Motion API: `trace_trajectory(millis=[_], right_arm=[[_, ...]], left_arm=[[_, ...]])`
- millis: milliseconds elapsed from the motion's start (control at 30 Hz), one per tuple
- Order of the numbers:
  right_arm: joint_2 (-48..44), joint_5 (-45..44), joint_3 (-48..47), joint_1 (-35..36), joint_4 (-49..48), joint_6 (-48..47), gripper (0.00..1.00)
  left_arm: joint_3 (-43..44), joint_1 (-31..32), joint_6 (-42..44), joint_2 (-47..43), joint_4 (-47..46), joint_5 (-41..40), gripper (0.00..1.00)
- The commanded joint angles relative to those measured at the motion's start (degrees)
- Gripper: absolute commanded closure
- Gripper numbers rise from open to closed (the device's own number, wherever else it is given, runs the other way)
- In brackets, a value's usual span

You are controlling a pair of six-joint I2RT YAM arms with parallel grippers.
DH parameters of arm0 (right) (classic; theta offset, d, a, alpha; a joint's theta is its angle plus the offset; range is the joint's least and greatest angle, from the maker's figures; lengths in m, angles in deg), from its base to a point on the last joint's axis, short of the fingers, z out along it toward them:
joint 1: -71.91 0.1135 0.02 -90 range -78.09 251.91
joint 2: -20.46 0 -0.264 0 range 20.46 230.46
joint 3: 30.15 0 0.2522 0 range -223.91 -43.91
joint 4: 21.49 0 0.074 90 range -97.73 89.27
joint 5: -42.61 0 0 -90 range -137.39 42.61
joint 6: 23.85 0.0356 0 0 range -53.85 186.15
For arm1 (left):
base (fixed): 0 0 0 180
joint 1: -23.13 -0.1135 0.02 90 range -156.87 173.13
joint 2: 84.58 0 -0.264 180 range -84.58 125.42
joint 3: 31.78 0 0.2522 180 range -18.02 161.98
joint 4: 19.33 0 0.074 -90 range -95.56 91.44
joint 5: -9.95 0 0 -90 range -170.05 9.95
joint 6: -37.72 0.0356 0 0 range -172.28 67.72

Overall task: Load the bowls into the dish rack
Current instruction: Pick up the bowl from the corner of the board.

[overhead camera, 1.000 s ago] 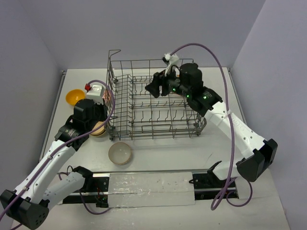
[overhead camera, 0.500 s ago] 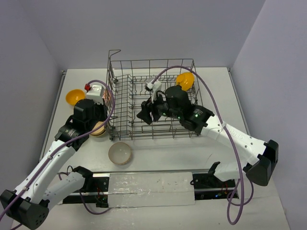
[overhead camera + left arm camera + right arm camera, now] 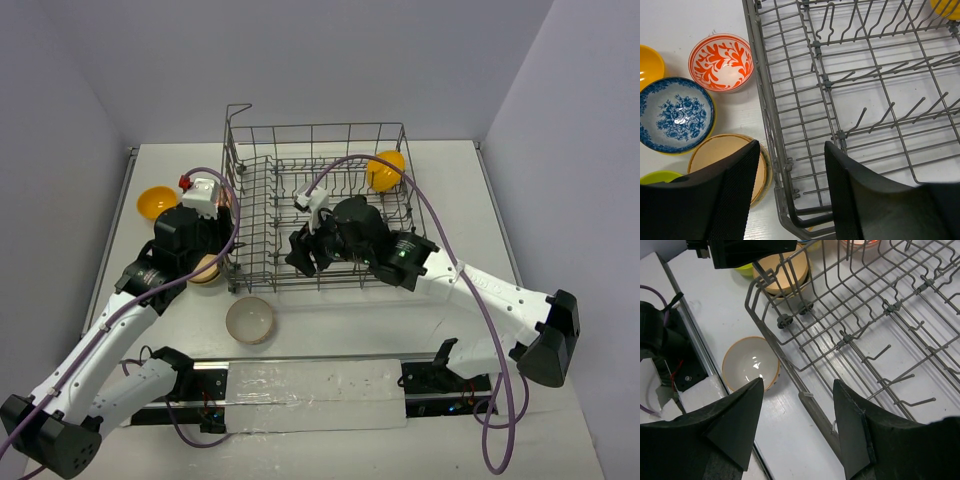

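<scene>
The grey wire dish rack [image 3: 330, 262] stands mid-table, with one orange-yellow bowl [image 3: 385, 170] in its far right corner. My right gripper [image 3: 303, 250] is open and empty over the rack's near side, behind and to the right of the white striped bowl [image 3: 750, 365]. My left gripper [image 3: 213, 263] is open and empty over the rack's near left corner [image 3: 785, 200]. To its left lie the tan bowl [image 3: 722, 157], blue-patterned bowl [image 3: 675, 114], red-and-white bowl [image 3: 721, 61], lime green bowl [image 3: 657, 176] and second orange-yellow bowl [image 3: 647, 65].
The white striped bowl [image 3: 250, 320] sits alone on the table in front of the rack. The arms' base rail [image 3: 320, 385] runs along the near edge. The rack's raised handle [image 3: 238, 110] stands at its far left corner.
My right arm has swung from the rack's far middle toward its near side, uncovering the orange-yellow bowl in the far right corner. The left arm has not moved.
</scene>
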State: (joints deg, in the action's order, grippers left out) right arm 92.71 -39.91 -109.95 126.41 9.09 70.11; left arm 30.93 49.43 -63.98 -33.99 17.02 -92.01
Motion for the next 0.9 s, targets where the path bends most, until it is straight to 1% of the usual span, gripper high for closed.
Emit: trace_trajectory(millis=[0, 100, 300, 667, 767, 867], right_arm=[[-1.8, -2.1, 0.5, 0.3, -0.9, -0.2, 0.35], [-1.6, -2.1, 1.0, 0.3, -0.7, -0.1, 0.34], [-2.9, -1.6, 2.9, 0.3, -2.3, 0.2, 0.34], [-4.1, -1.8, 3.0, 1.1, -2.8, -0.1, 0.34], [-4.9, -1.2, 3.2, 2.2, -2.9, -0.6, 0.34], [-5.9, -0.8, 3.6, 3.7, -3.6, -1.6, 0.34]], left_arm=[[0.9, 0.2, -0.1, -0.6, -0.7, -0.7, 0.40], [2.5, 0.2, 0.1, -0.9, -0.4, -1.7, 0.38], [5.1, 0.2, -0.2, -2.0, 0.4, -1.9, 0.38], [9.8, 0.2, -0.8, -4.3, 3.0, -2.0, 0.34], [10.6, 0.2, -1.2, -5.4, 3.8, -4.9, 0.34], [11.5, 0.2, -2.7, -6.7, 4.7, -10.2, 0.33]])
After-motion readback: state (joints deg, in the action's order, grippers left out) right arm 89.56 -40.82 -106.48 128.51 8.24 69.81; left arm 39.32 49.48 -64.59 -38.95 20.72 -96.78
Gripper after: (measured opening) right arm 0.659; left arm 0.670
